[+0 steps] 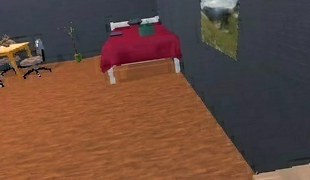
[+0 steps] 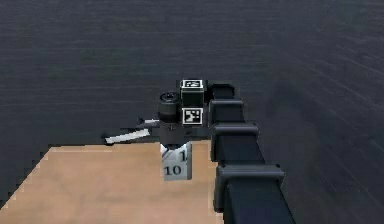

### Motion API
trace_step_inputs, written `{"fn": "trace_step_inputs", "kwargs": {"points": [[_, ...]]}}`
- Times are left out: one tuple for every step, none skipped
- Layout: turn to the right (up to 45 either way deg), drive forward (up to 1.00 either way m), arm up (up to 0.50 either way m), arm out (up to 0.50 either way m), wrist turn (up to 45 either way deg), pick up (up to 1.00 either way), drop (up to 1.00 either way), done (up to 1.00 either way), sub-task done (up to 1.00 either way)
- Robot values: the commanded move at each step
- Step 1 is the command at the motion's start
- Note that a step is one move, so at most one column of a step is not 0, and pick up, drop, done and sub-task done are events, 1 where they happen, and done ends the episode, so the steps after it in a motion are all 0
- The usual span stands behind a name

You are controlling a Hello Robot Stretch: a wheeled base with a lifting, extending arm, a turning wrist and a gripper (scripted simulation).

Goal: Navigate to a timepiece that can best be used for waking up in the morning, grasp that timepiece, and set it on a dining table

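The arm (image 2: 240, 165) is a black bar of stepped square segments. At its far end sit two white squares (image 2: 192, 113) with black marks, and left of them the dark gripper (image 2: 113, 138) with thin grey fingers (image 2: 130, 134).

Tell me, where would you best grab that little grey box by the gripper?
Probably across its two flat upright sides, coming from above: the grey box is upright and narrow, with parallel sides. I cannot tell whether the gripper holds it.
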Motion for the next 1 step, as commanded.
{"fn": "trace_step_inputs", "kwargs": {"points": [[0.0,0.0,0.0,0.0,27.0,0.0,0.0,0.0,0.0]]}}
